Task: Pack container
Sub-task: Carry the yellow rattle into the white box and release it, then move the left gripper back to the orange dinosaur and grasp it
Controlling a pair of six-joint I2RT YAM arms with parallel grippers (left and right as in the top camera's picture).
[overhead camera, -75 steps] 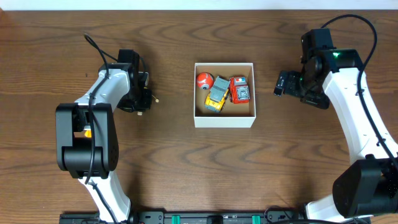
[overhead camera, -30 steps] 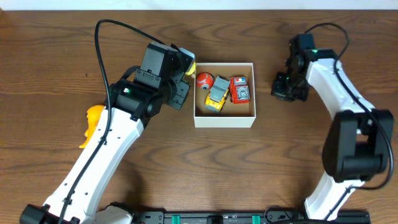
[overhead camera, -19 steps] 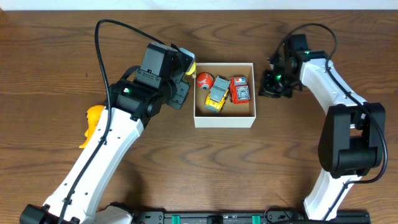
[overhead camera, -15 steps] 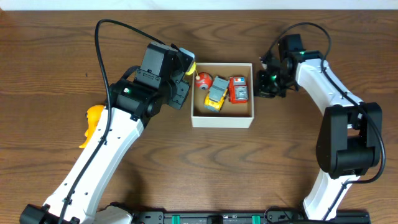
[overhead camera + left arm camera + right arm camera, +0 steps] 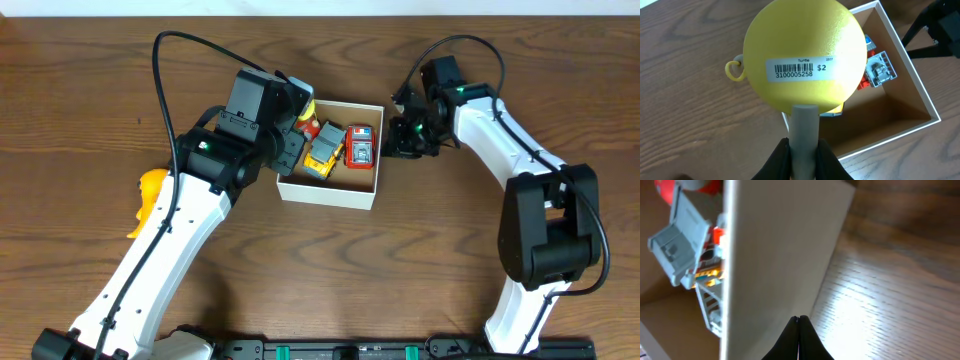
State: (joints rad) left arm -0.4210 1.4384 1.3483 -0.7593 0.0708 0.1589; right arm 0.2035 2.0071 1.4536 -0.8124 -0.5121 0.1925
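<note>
Where it sat square and further right half a second ago, the container point(image 5: 325, 194) is now slid toward the left arm and turned slightly askew on the wooden table point(image 5: 450, 280). It is a small open cardboard box, white outside and brown inside.

Inside it lie a yellow-and-grey toy car point(image 5: 322, 157) and, beside that, a red toy car point(image 5: 359, 146). A red ball point(image 5: 312, 130) sits in the far left corner, partly hidden. All three have travelled with the box and keep their places in it.

Against the container's right outer wall is the right gripper point(image 5: 396, 140), which has followed the box leftward. Its wrist view shows the fingertips pinched together with nothing between them, touching the white wall point(image 5: 780, 255).

Over the container's far left corner hangs the left gripper point(image 5: 297, 120), unmoved over the last second. It is clamped on a round yellow toy point(image 5: 805, 55), which has a small curled tail and a barcode label point(image 5: 797, 69). The toy is above the rim point(image 5: 910, 62), not inside the box.
</note>
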